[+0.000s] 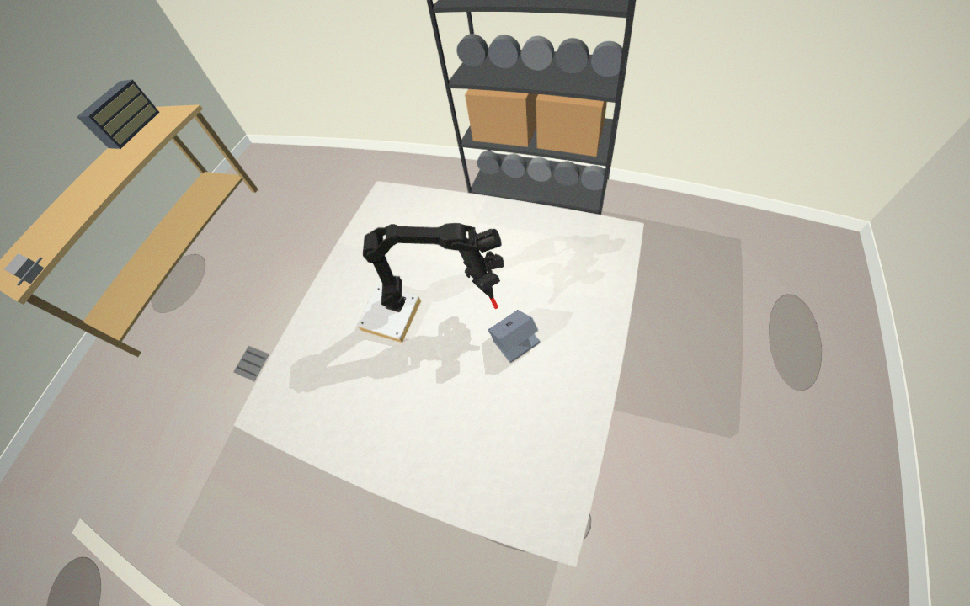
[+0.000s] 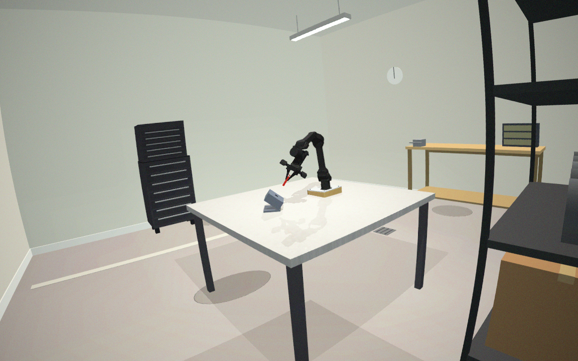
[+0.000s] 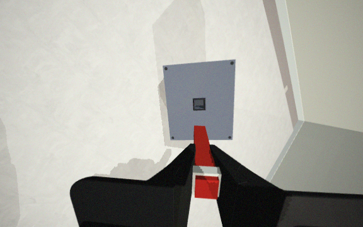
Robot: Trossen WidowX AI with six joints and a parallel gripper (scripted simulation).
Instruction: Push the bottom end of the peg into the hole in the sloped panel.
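My gripper [image 1: 491, 295] [image 2: 288, 177] [image 3: 201, 149] is shut on a red square peg [image 1: 494, 303] [image 2: 285, 181] [image 3: 201, 139], which has a pale band near its top end. The peg is tilted and held in the air, clear of the panel. The blue-grey sloped panel [image 1: 503, 339] [image 2: 274, 198] [image 3: 181, 85] stands on the table just beyond the peg's free end. Its square hole [image 1: 508, 324] [image 3: 199, 104] lies just above the peg's tip in the wrist view. There, the hole's sides look roughly in line with the peg's flat sides.
The white table [image 1: 398, 422] [image 2: 349, 228] carries the arm's base plate [image 1: 381, 329] [image 2: 323, 193], which sits in front of the panel's sloped face. A shelf rack [image 1: 534, 143] stands beyond one table edge, and a workbench [image 1: 108, 184] [image 2: 475, 149] stands farther off.
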